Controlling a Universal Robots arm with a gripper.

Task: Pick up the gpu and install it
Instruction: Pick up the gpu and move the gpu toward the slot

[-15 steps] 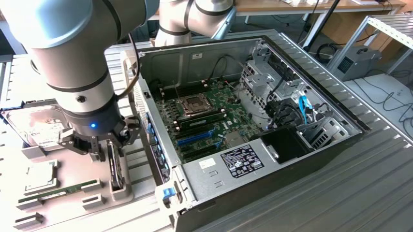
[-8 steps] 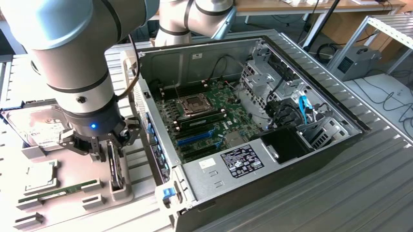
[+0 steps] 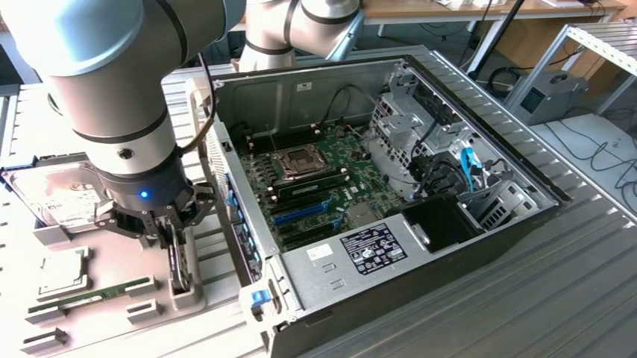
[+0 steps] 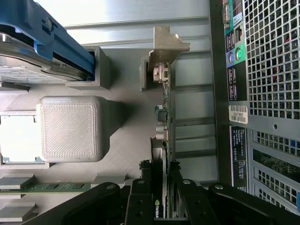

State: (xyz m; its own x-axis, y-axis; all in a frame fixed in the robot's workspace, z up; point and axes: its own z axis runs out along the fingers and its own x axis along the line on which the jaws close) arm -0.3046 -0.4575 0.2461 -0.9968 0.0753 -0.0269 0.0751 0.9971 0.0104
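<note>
The arm [image 3: 110, 97] reaches straight down, its gripper [image 3: 176, 246] vertical, jaws clamped on both faces of the gpu [image 4: 167, 117].

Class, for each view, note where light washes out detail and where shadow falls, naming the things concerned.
Wrist view: the table glares white, the CPU is washed out, and the grey block throws a soft shadow towards the gpu. Exterior view: the computer case interior is dimmer than the table; a blue light glows on the arm.

Bright, even light, soft shadows, white glare washing the table [image 4: 140, 13].
</note>
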